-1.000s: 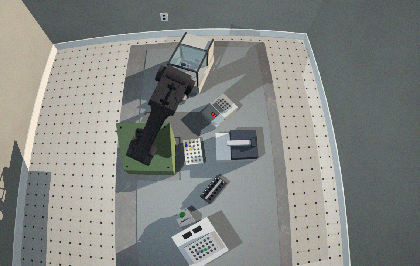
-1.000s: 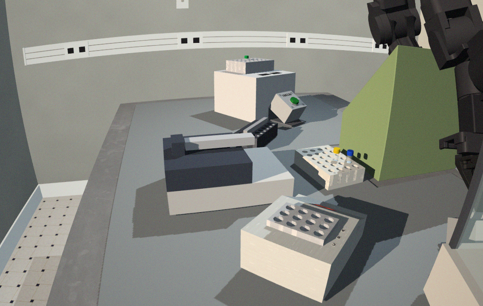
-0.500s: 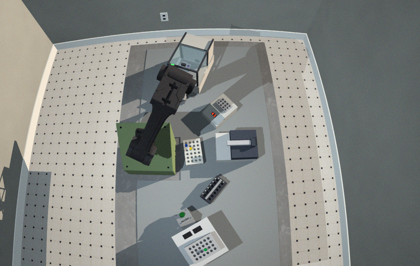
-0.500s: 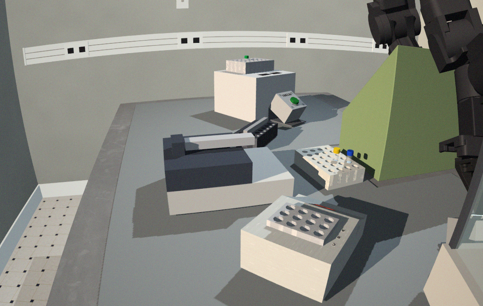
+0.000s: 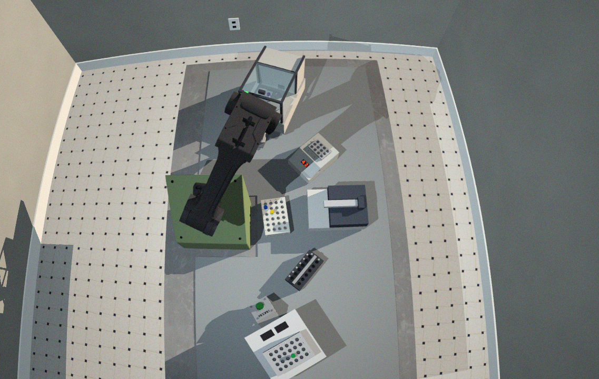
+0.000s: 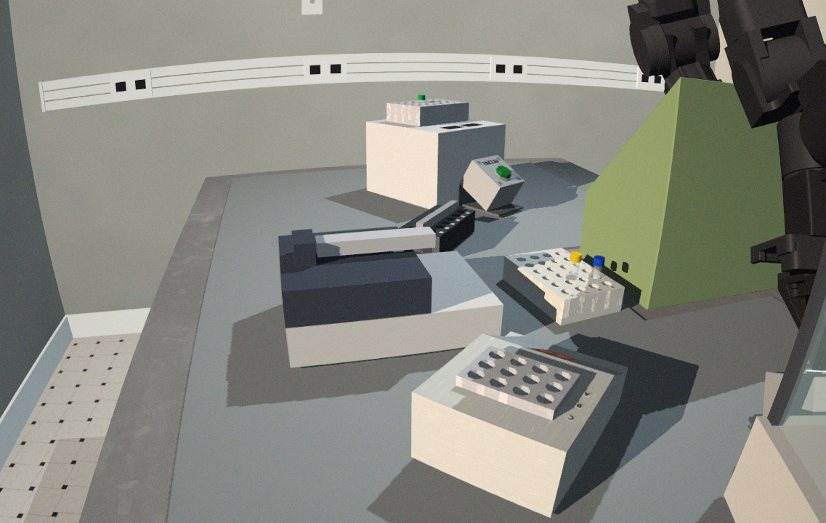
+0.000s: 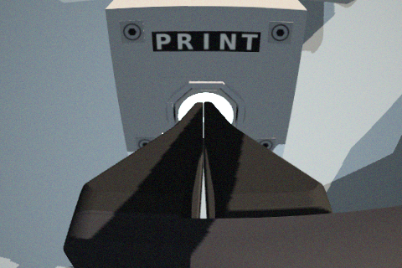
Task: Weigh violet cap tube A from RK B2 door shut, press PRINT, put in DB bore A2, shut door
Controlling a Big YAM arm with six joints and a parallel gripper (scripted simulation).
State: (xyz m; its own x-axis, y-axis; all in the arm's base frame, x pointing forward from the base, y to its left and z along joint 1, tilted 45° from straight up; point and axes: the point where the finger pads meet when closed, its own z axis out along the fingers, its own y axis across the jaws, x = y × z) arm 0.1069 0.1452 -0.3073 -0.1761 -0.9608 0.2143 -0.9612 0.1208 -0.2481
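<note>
My gripper (image 7: 203,115) is shut and empty, its tips over the white PRINT key (image 7: 226,109), which glows bright white in the wrist view. The balance (image 5: 284,57) (image 6: 742,478) stands at the back left, and its green lamp (image 5: 245,91) is lit. The glass door (image 5: 273,75) lies across the top of its box and looks shut. The violet cap (image 5: 268,94) of tube A shows through the glass, over the pan area; its tube cannot be made out. The dry block (image 6: 487,436) (image 5: 297,162) shows no tube in its bores. The arm hides the balance's front in the top view.
The tube rack (image 6: 588,310) holds a blue-capped tube (image 5: 265,207) (image 6: 598,261) and a yellow-capped tube (image 5: 272,211) (image 6: 575,256). The spectrophotometer (image 5: 317,216) (image 6: 389,341), magnet block (image 6: 458,232) and mixer (image 6: 401,162) stand farther right from the balance.
</note>
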